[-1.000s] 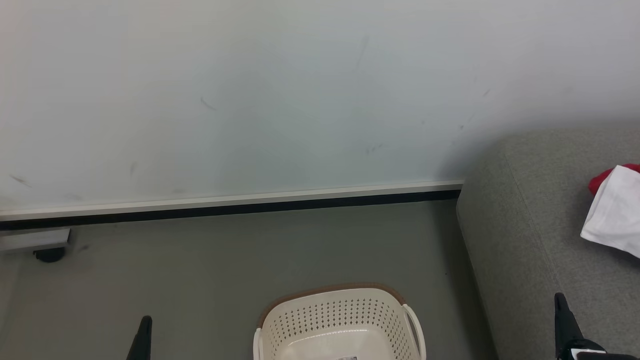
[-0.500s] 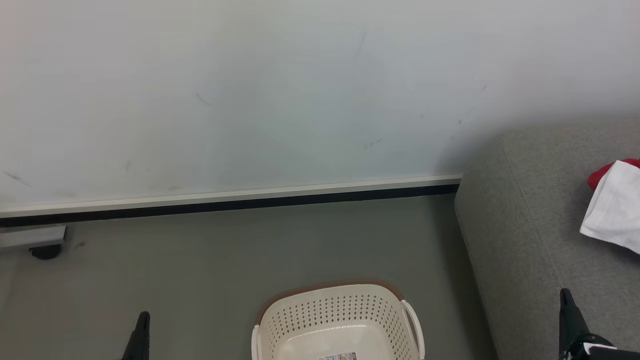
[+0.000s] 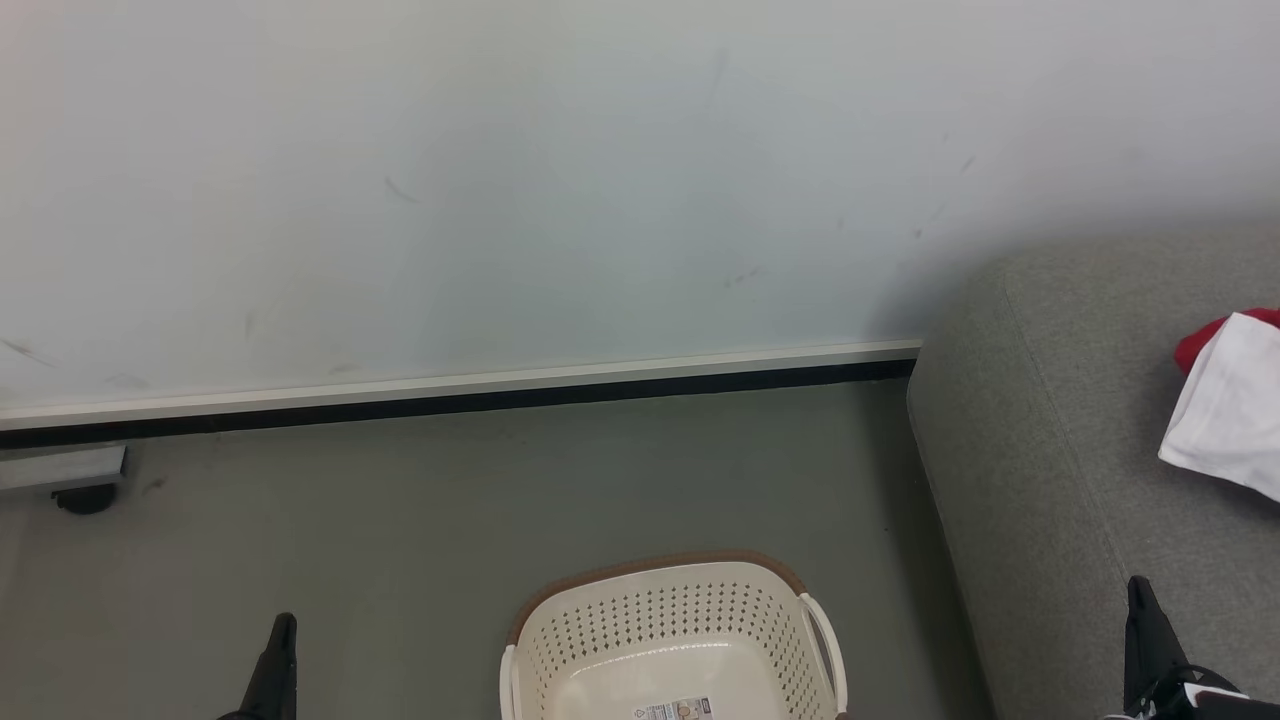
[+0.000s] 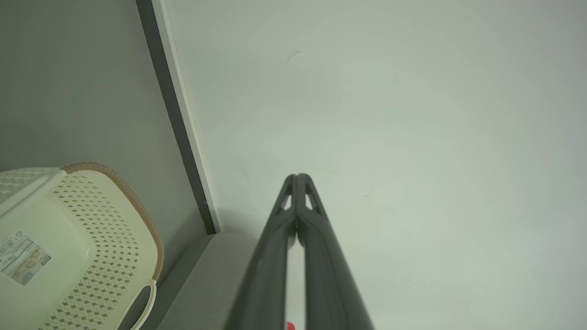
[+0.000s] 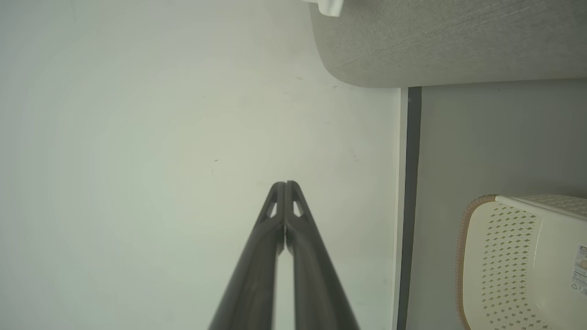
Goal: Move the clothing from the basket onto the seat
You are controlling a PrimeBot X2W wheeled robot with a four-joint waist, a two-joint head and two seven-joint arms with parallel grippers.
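Two sets of fingers are pressed together and hold nothing. The left fingers (image 4: 273, 256) meet at their tips in the left wrist view, and the right fingers (image 5: 257, 275) do the same in the right wrist view. Both point toward the pale wall (image 3: 560, 180).

The basket (image 3: 670, 620) stands on the grey floor (image 3: 400, 520) near the seat (image 3: 1060, 420). What we see of its inside is bare except for a label (image 3: 675, 711) on the bottom, and its near part is cut off by the lower edge of the head view.

The clothing (image 3: 1225, 410) lies on the seat at the right edge of that view, a white cloth part with some red behind it. We judge the task not yet done, though the unseen part of the basket could hide a piece.

The clothing still needs shifting, and we expect it to be light and limp, and likely to drape or slip off the cushion edge. We would pinch a bunched fold near its middle rather than a thin hem, so that it lifts in one piece.
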